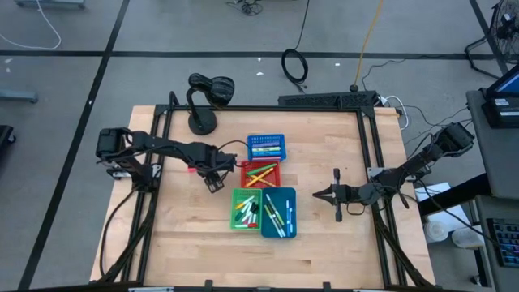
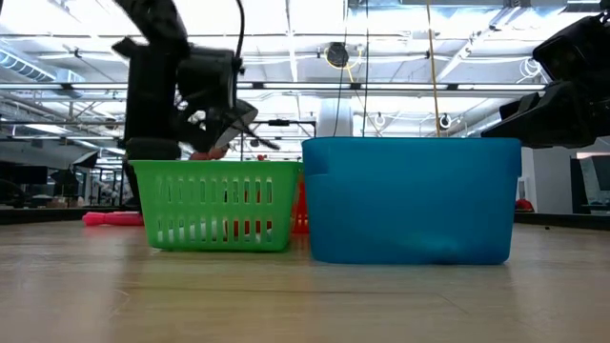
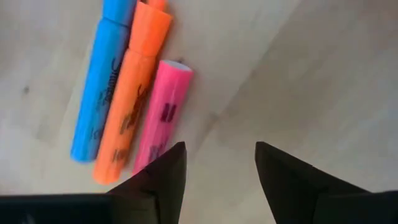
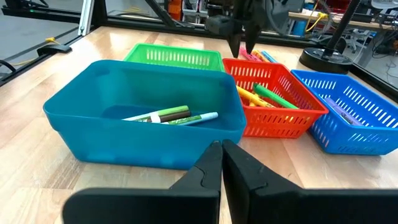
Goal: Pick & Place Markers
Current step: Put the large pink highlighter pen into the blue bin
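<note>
Blue, orange, pink markers (image 3: 127, 93) lie side-by-side; left claw (image 3: 217, 171) apart, empty.

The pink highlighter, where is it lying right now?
In the left wrist view the pink highlighter lies on the bare wooden table, touching the orange highlighter, just ahead of the open left claw.

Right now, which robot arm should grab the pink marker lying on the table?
Probably the left. Its gripper hangs open right beside the pink marker. The right gripper is shut, across the bins.
</note>
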Robot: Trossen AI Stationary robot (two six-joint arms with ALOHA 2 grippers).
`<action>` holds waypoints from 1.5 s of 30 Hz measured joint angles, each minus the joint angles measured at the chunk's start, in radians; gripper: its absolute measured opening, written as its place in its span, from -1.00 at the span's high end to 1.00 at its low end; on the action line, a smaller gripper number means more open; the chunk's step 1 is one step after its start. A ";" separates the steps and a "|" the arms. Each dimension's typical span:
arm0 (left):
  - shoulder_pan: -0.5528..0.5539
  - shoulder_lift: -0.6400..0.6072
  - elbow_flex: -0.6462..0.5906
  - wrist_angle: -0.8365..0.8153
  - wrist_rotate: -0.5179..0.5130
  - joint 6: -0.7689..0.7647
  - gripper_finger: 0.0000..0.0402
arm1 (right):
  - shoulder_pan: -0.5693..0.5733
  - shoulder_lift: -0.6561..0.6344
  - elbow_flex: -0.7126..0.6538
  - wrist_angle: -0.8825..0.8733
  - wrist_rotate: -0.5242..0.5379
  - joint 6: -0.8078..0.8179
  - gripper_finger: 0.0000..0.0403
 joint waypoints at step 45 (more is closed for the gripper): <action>0.081 -0.156 -0.128 0.136 -0.123 0.137 0.18 | 0.000 0.000 0.000 0.000 0.001 0.000 1.00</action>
